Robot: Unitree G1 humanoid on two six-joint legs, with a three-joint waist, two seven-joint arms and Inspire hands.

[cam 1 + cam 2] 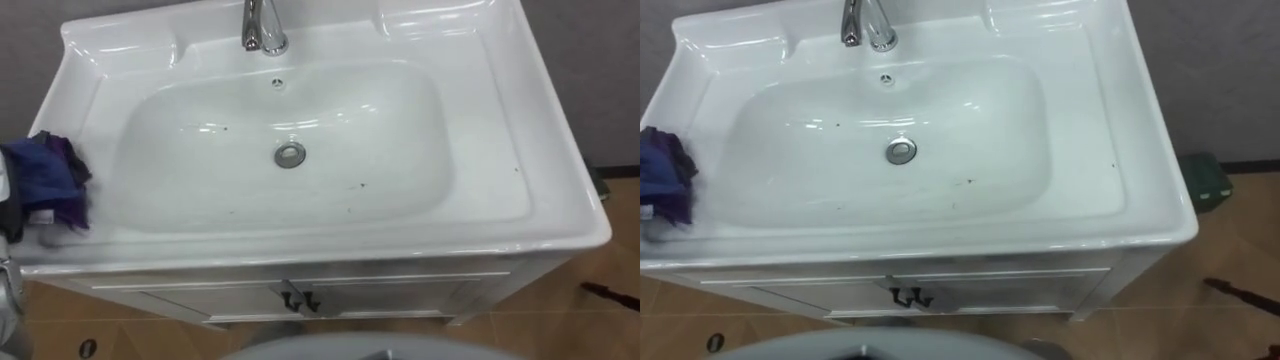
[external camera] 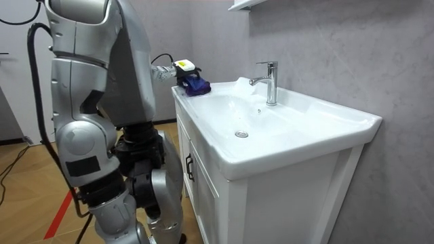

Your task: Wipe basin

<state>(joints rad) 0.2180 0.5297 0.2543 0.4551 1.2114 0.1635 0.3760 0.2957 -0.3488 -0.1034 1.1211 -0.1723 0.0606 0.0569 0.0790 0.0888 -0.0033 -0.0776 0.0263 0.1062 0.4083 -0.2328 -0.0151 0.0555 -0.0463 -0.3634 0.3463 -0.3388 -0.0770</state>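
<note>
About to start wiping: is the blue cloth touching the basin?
Touching. The room view shows the blue cloth resting on the corner of the basin rim, with the left hand over it and no gap beneath.

Chrome tap (image 1: 262, 28) at back centre. White cabinet (image 1: 790, 292) below, dark door handles (image 1: 300, 299). Wooden floor (image 1: 1240, 250).
</note>
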